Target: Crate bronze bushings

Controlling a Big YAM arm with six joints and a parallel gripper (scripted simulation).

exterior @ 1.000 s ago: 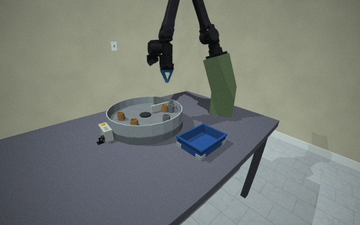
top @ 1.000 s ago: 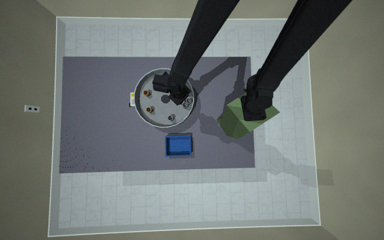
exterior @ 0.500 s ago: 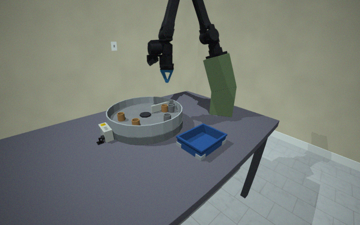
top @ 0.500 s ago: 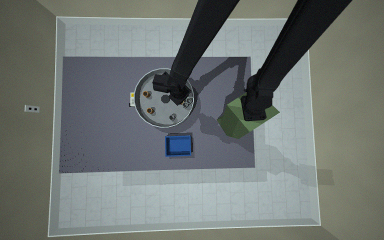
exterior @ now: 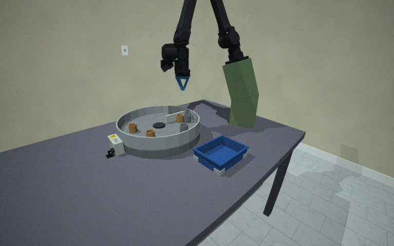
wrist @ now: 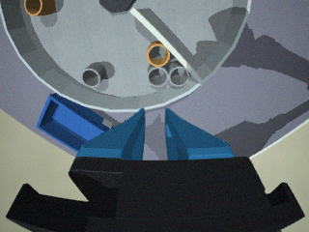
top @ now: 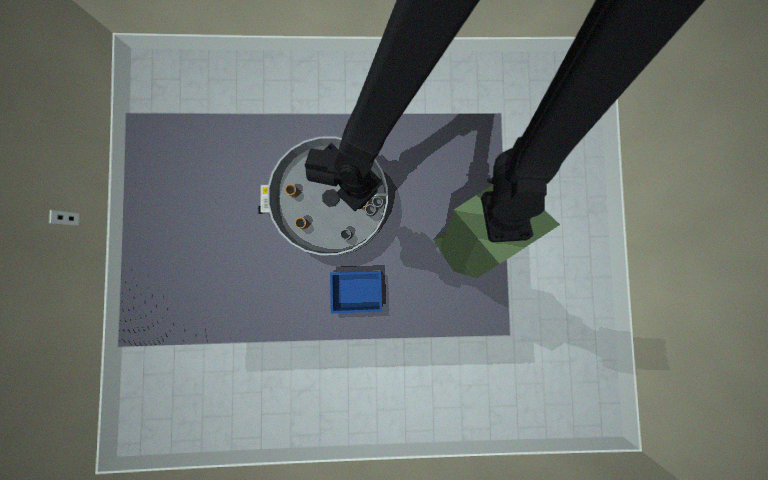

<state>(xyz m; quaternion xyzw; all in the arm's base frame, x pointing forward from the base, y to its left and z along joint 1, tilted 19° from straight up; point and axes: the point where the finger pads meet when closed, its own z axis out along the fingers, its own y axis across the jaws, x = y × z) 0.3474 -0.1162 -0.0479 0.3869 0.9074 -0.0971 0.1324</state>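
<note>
The grey turning table (top: 328,195) (exterior: 158,127) carries three bronze bushings (exterior: 132,127) (exterior: 150,132) (exterior: 180,118) and several steel bushings (exterior: 183,126) (exterior: 186,117). In the wrist view one bronze bushing (wrist: 158,54) stands against a white bar (wrist: 161,33), touching two steel bushings (wrist: 157,77) (wrist: 178,76). Another bronze bushing (wrist: 38,4) is near the left rim, and a lone steel bushing (wrist: 92,76) stands apart. My gripper (exterior: 182,86) (wrist: 154,114) hangs high above the turning table's right side. Its blue fingers stand a little apart with nothing between them. The blue crate (top: 356,291) (exterior: 220,151) is empty.
A dark hub (exterior: 158,124) sits at the turning table's centre. A small white control box (exterior: 116,144) is at its left rim. The green pedestal (exterior: 242,93) of the arm stands on the right of the tabletop, behind the crate.
</note>
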